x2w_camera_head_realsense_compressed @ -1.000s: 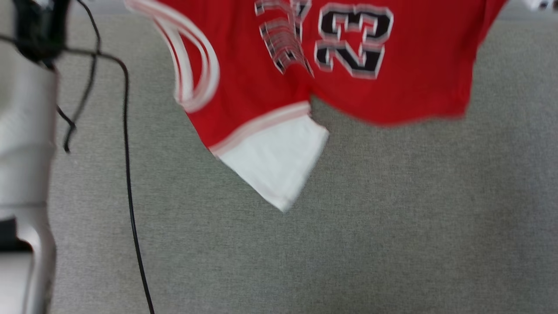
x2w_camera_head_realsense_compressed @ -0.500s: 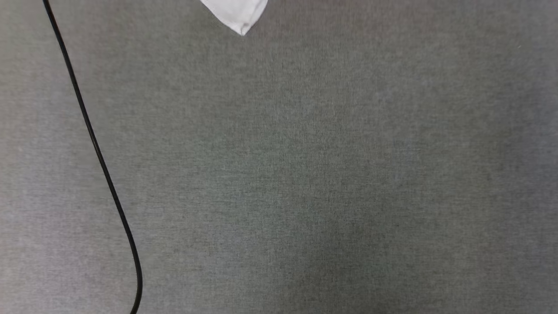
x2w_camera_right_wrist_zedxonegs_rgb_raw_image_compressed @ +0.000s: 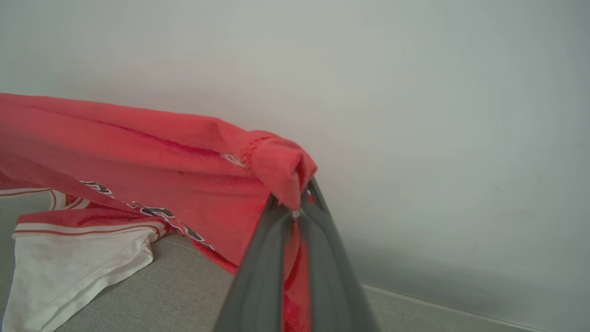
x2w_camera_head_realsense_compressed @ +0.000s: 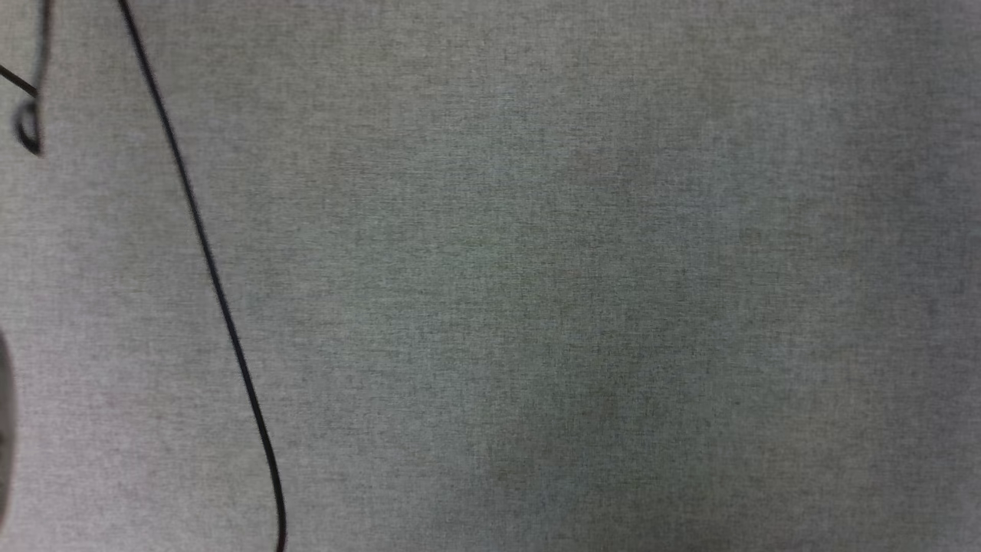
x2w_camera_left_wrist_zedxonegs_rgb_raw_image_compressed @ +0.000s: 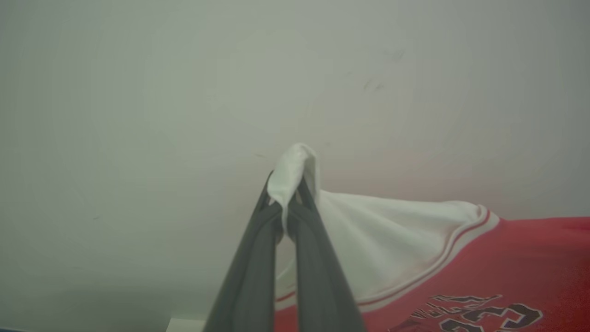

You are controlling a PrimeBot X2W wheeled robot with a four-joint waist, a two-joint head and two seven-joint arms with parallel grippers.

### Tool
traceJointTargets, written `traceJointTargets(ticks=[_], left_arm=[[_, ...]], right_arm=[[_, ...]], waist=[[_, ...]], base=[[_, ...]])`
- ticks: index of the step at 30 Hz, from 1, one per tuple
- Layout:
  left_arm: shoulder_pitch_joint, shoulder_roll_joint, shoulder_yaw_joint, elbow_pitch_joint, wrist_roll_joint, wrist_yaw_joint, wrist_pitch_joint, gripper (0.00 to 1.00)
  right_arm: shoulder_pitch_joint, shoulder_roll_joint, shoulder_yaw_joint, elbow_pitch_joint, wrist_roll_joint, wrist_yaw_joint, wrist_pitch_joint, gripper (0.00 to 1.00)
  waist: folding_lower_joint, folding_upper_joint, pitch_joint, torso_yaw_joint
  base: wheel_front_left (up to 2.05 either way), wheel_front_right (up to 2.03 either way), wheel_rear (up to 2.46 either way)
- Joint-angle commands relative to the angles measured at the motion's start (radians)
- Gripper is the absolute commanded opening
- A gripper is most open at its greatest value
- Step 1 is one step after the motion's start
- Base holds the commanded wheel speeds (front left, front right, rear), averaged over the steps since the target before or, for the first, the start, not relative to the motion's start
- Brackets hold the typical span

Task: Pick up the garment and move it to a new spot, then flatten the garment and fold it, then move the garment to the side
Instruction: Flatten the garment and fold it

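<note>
1. While two hands hold it aloft, the one garment (x2w_camera_left_wrist_zedxonegs_rgb_raw_image_compressed: 484, 263), a red jersey T-shirt with black white-edged print, fills the lower right of the left wrist view and the left half of the right wrist view.
2. Left hand (x2w_camera_left_wrist_zedxonegs_rgb_raw_image_compressed: 286, 203): clenched on a white sleeve's edge.
3. Right hand (x2w_camera_right_wrist_zedxonegs_rgb_raw_image_compressed: 295, 203): clenched on a bunched red corner.
4. One white sleeve (x2w_camera_right_wrist_zedxonegs_rgb_raw_image_compressed: 69, 272) lies on the grey fabric bench (x2w_camera_right_wrist_zedxonegs_rgb_raw_image_compressed: 184, 286), lower left.
5. One black cable (x2w_camera_head_realsense_compressed: 207, 253) crosses the left of the head view.

Garment (x2w_camera_right_wrist_zedxonegs_rgb_raw_image_compressed: 138, 152) — red jersey, white sleeves, blk print — hangs stretched; lower sleeve draped on grey surface (x2w_camera_right_wrist_zedxonegs_rgb_raw_image_compressed: 184, 286).
</note>
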Motion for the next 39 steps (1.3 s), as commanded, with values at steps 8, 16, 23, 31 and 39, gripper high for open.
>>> traceJointTargets(ticks=[8, 16, 23, 31, 39], left_arm=[[0.276, -0.04, -0.086, -0.035, -0.149, -0.002, -0.03, 0.0], [0.633, -0.044, -0.155, -0.113, -0.234, -0.002, -0.053, 0.0], [0.909, -0.033, -0.159, -0.191, -0.228, 0.014, -0.058, 0.0], [1.233, -0.009, -0.14, -0.371, -0.232, 0.103, -0.054, 0.0], [1.528, 0.035, -0.135, -0.656, -0.274, 0.25, 0.049, 0.0]], right_arm=[[0.237, -0.036, 0.051, 0.005, 0.041, -0.001, -0.054, 0.0], [0.574, -0.089, 0.1, -0.037, 0.147, -0.001, -0.095, 0.0], [0.902, -0.134, 0.1, -0.166, 0.22, -0.002, -0.104, 0.0], [1.282, -0.135, 0.011, -0.383, 0.246, -0.002, -0.062, 0.0], [1.612, -0.077, -0.087, -0.632, 0.224, -0.002, 0.038, 0.0]], waist=[[-0.0002, 0.0, -0.068, 0.038], [-0.0002, 0.0, -0.216, 0.06], [-0.0002, 0.0, -0.354, 0.068], [-0.0002, 0.0, -0.51, 0.076], [-0.0002, 0.0, -0.614, 0.097]], base=[[0.0, 0.0, 0.0], [0.0, 0.0, 0.0], [0.0, 0.0, 0.0], [0.0, 0.0, 0.0], [0.0, 0.0, 0.0]])
